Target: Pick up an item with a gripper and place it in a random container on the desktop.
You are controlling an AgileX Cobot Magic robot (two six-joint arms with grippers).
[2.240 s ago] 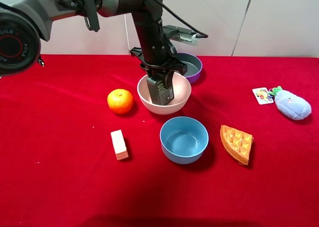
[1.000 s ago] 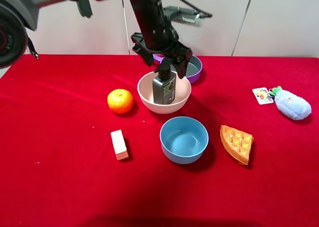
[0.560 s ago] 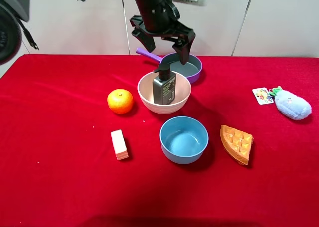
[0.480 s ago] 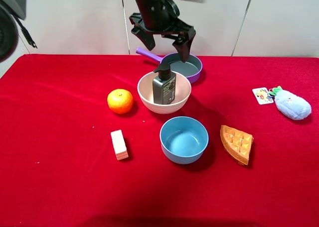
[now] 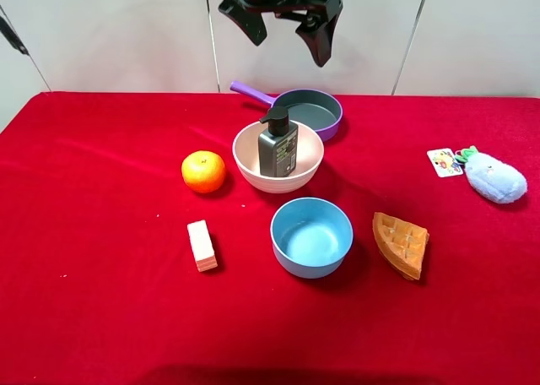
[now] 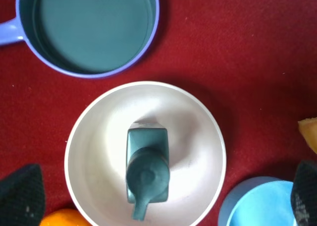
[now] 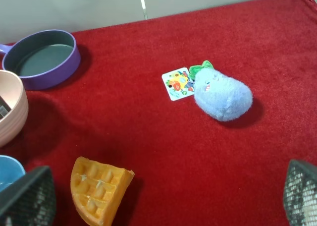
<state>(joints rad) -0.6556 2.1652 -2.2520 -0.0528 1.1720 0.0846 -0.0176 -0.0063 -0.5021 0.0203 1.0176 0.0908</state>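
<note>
Nearest the camera on the red velvet-like worktop (image 5: 101, 317) lie a cream rectangular block (image 5: 201, 245), a smooth round blue bowl (image 5: 311, 236) and an orange waffle-textured wedge (image 5: 401, 243), all well below and forward of the left gripper (image 5: 283, 26). Farther back, a dimpled round orange (image 5: 203, 171) sits just beside the pale pink round bowl with a ribbed outer wall (image 5: 253, 170), and the small dark grey rectangular pump bottle (image 5: 278, 146) stands upright inside that bowl, its darker pump head pointing out to one side. The bowl is almost straight beneath the left gripper's black jaws, which hang spread wide and empty, high above the worktop and clear of everything. Just behind the bowl rests a round purple pan with a dark inside and a short handle (image 5: 314, 111). Far to the right, a fuzzy pale blue plush toy (image 5: 495, 177) lies with a small printed card (image 5: 444, 161) touching it. The right gripper (image 7: 163, 196) has its mesh-faced jaws spread, holding nothing, on the near side of the wedge and the toy.
</note>
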